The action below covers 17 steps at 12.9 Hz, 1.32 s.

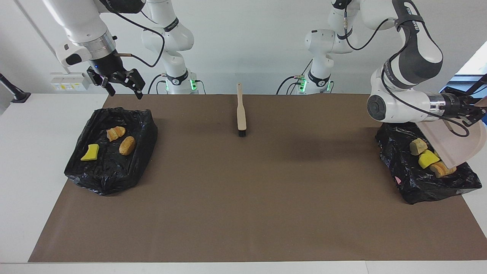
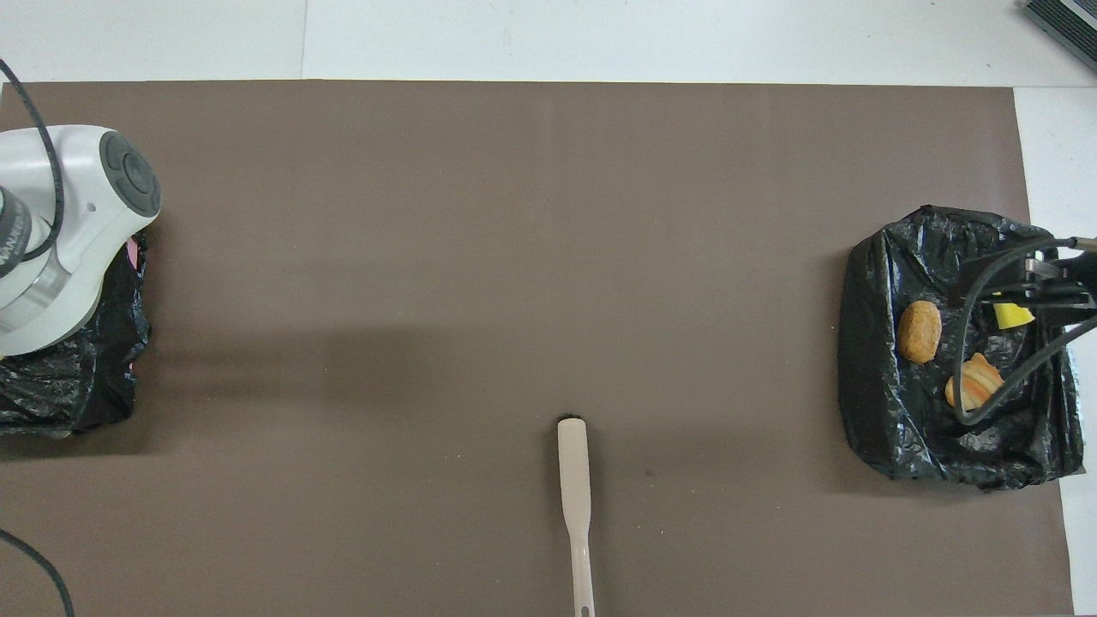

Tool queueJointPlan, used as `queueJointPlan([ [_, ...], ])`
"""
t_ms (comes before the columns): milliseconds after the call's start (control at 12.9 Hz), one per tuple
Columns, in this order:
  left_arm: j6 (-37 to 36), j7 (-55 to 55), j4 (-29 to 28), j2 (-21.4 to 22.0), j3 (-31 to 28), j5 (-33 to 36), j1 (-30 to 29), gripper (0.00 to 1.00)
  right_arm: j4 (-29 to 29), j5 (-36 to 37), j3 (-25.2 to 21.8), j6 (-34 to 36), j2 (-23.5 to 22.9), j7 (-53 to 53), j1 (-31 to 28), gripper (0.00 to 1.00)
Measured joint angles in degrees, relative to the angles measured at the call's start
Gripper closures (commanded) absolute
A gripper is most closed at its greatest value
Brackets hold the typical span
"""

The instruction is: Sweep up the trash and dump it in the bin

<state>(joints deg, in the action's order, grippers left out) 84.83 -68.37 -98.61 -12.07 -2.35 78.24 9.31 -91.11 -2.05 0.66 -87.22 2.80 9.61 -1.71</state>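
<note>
The trash lies in two black bag-lined bins. The bin [image 1: 102, 179] at the right arm's end holds a yellow sponge chunk [image 1: 90, 152], a croissant-like piece [image 1: 115, 133] and a bread roll [image 1: 127, 145]. My right gripper [image 1: 124, 88] hangs open and empty high over that bin. The bin [image 1: 426, 190] at the left arm's end holds a beige lump [image 1: 417, 146], a yellow chunk [image 1: 428, 158] and an orange-brown piece [image 1: 441, 168]. My left gripper [image 1: 470, 112] is shut on the beige dustpan [image 1: 456, 142], held tilted over that bin and hiding part of it.
The beige brush [image 1: 241, 112] with black bristles lies on the brown mat midway between the arms' bases; it also shows in the overhead view [image 2: 574, 488]. In the overhead view the left arm [image 2: 77, 197] covers most of its bin [image 2: 77, 386].
</note>
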Motion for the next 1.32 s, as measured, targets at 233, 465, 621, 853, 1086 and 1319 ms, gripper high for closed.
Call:
queueJointPlan([
  [233,-0.4,2.6,0.0,0.0,2.6,-9.3,0.0,1.00,0.0,-0.1,0.0,0.0,0.0,0.0,0.0,0.00],
  [465,-0.3,6.2,0.0,0.1,4.9,-19.3,0.0,1.00,0.0,0.1,-1.4,0.6,0.0,0.0,-0.9,0.00],
  [621,0.2,7.8,0.0,0.1,6.4,-25.0,0.0,1.00,0.0,0.1,-2.1,0.6,0.0,0.0,-1.6,0.00],
  [853,2.2,9.1,0.0,0.1,9.1,-32.5,0.0,1.00,0.0,0.2,-2.2,1.2,0.0,0.0,-1.7,0.00],
  [1086,5.7,9.6,-0.1,0.0,11.8,-39.7,0.0,1.00,0.0,0.2,-2.8,1.4,0.0,0.0,-1.3,0.00],
  [1319,7.6,12.4,-0.1,0.0,14.9,-45.0,0.0,1.00,-0.1,0.2,-5.3,1.5,0.0,0.0,2.2,0.00],
])
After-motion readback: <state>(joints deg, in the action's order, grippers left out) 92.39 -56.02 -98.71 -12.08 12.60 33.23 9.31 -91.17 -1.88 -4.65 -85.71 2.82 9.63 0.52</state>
